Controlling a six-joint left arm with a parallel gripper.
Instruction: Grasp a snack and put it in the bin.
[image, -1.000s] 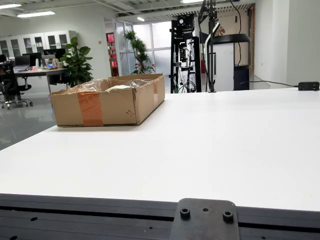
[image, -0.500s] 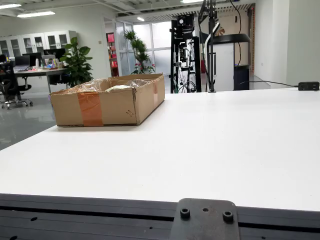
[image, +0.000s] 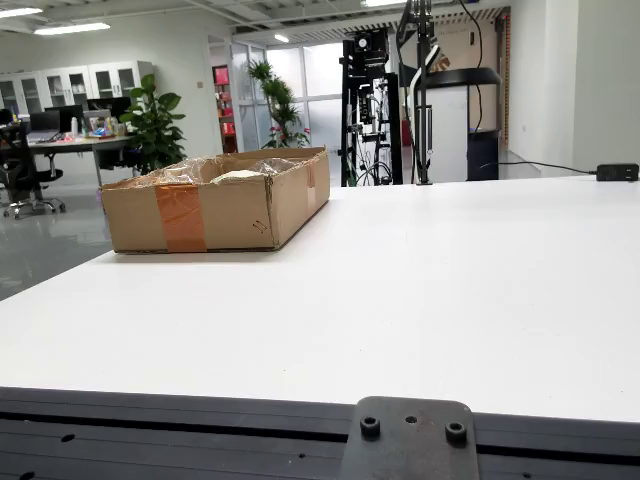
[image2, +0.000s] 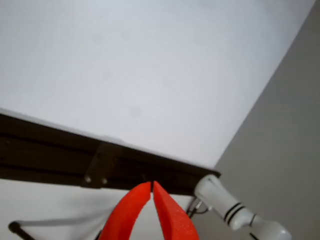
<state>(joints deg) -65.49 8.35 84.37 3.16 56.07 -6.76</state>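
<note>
In the view from the side, a shallow cardboard box (image: 215, 205) with orange tape and a clear plastic lining stands at the table's far left. Something pale (image: 240, 176) lies inside it; I cannot tell what it is. No loose snack shows on the white tabletop (image: 430, 290) in either view. The arm is out of the side view. In the view that rides on the gripper, my gripper (image2: 151, 186) hangs beyond the table's dark edge rail (image2: 55, 155). Its two red fingers (image2: 170, 215) meet at the tips with nothing between them.
A metal bracket (image: 408, 440) is bolted to the near rail in the side view. The gripper view shows a bracket (image2: 101, 164) on the rail, a white striped cylinder (image2: 231, 209) and grey floor (image2: 285, 135). Black camera stands (image: 420, 90) rise behind the table.
</note>
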